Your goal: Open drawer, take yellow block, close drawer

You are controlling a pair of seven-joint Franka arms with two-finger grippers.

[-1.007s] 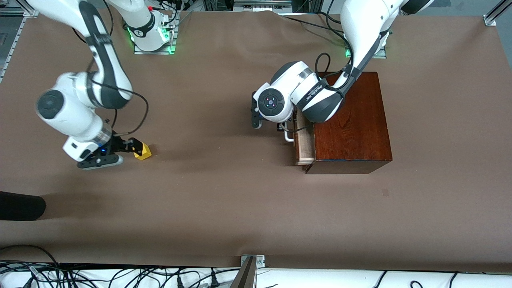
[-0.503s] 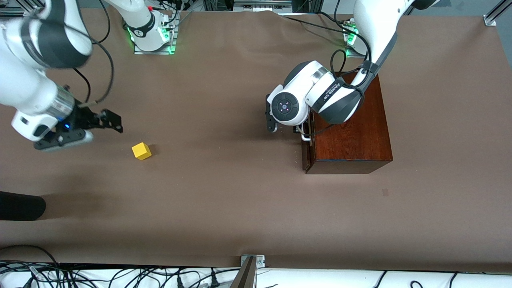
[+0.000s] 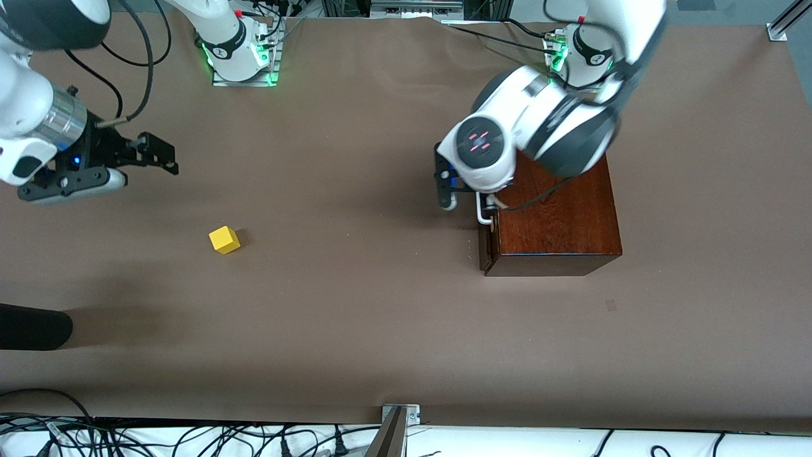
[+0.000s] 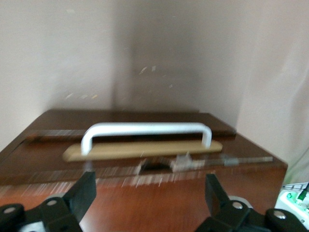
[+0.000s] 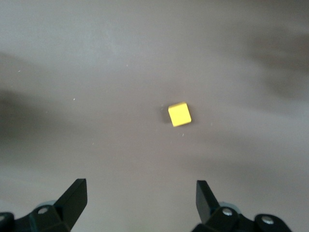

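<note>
The yellow block (image 3: 224, 240) lies alone on the brown table, toward the right arm's end; it also shows in the right wrist view (image 5: 179, 114). My right gripper (image 3: 162, 154) is open and empty, up in the air above the table beside the block and apart from it (image 5: 140, 195). The drawer (image 3: 487, 249) of the reddish-brown wooden box (image 3: 561, 219) is shut. My left gripper (image 3: 466, 209) is open and empty up above the drawer's white handle (image 3: 481, 214). In the left wrist view the handle (image 4: 147, 131) lies ahead of my open left gripper (image 4: 147, 195).
A black object (image 3: 32, 325) lies at the table's edge at the right arm's end, nearer the front camera than the block. The arm bases (image 3: 244, 60) stand along the table's back edge. Cables (image 3: 190, 438) run below the front edge.
My right gripper rose and drew away toward its end of the table. My left arm pushed the drawer shut and has lifted slightly.
</note>
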